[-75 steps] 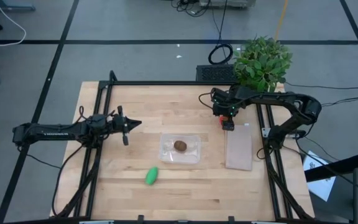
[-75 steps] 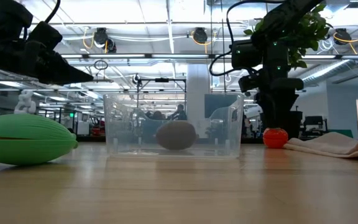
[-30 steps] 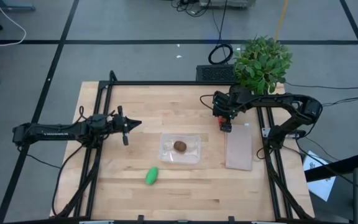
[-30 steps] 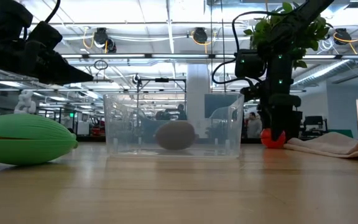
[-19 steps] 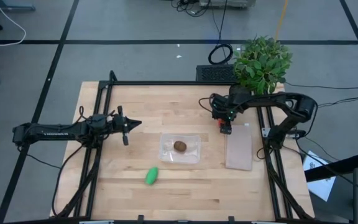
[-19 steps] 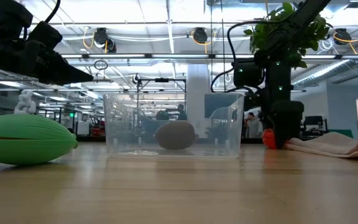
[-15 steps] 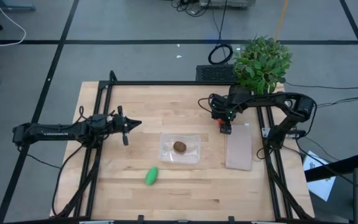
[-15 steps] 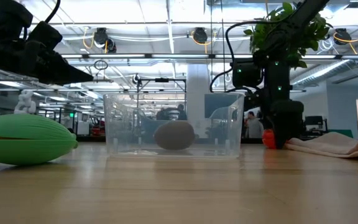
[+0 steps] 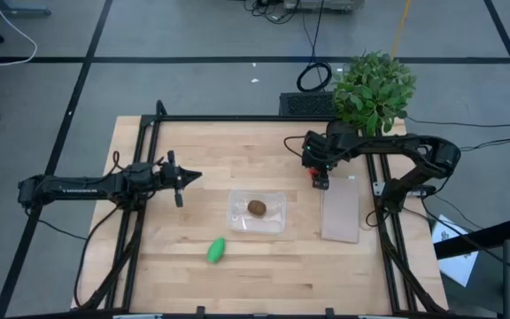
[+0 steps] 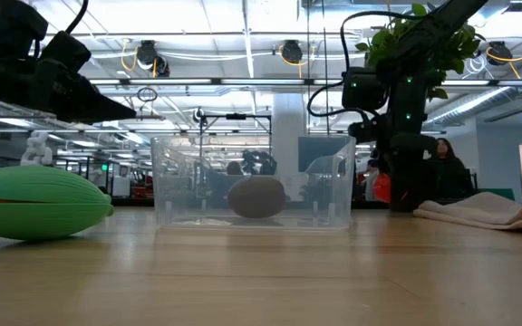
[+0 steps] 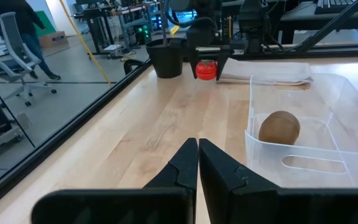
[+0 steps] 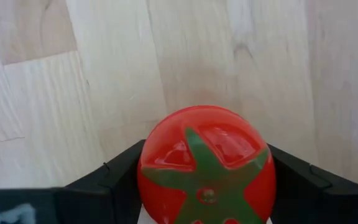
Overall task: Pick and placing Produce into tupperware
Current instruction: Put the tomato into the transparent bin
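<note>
In the high view my right gripper (image 9: 320, 180) stands at the table's far right, next to the whitish panel, shut on the small red tomato (image 12: 207, 165). The clear tupperware (image 9: 257, 211) sits mid-table with the brown kiwi ball (image 9: 256, 207) resting on its floor. The green oblong piece (image 9: 216, 250) lies on the wood nearer the front edge. My left gripper (image 9: 181, 182) hovers left of the tupperware, shut and holding nothing (image 11: 197, 155). My right gripper pinches the red tomato between its two fingers (image 12: 114, 180), one on each opposite side of the ball (image 12: 166, 186). The fingers come from above, pointing down, and the green star on its top faces the wrist. The tomato (image 10: 381, 187) hangs just clear of the table.
A potted plant (image 9: 374, 87) stands at the far right corner behind the right arm. The flat whitish panel (image 9: 341, 211) lies right of the tupperware. Black frame rails (image 9: 140, 221) run along both sides of the table. A person (image 10: 447, 172) is in the room beyond.
My right gripper has risen a little, and the tomato, which sat on the wood a second ago, has come up with it and now hangs just above the table. The left arm has kept still.
</note>
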Controlling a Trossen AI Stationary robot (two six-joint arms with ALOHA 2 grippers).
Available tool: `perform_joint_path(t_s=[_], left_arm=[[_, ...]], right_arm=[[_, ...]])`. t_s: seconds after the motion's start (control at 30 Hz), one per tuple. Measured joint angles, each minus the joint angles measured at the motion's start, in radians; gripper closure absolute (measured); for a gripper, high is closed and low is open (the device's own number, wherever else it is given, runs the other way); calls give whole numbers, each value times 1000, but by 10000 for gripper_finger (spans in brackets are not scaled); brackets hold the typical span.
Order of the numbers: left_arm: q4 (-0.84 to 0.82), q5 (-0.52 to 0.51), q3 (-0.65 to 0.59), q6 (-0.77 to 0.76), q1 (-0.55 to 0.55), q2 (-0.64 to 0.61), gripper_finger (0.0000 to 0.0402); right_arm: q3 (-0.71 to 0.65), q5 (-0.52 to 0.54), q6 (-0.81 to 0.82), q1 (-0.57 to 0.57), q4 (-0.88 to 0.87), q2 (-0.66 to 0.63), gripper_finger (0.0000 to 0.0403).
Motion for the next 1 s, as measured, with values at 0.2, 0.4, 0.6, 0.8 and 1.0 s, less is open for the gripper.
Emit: perform_joint_path(t_s=[0.2,0.4,0.6,0.8,1.0], left_arm=[[0,0,0,-1,0,0,382],[0,0,0,-2,0,0,382],[0,0,0,-2,0,0,382],[0,0,0,-2,0,0,382],[0,0,0,-2,0,0,382]], right_arm=[[19,-3,3,8,-11,-10,158],[105,-4,3,52,-51,-11,158],[195,-4,15,126,-60,-11,158],[276,-9,29,186,-79,-11,158],[358,-14,26,204,-109,-23,158]])
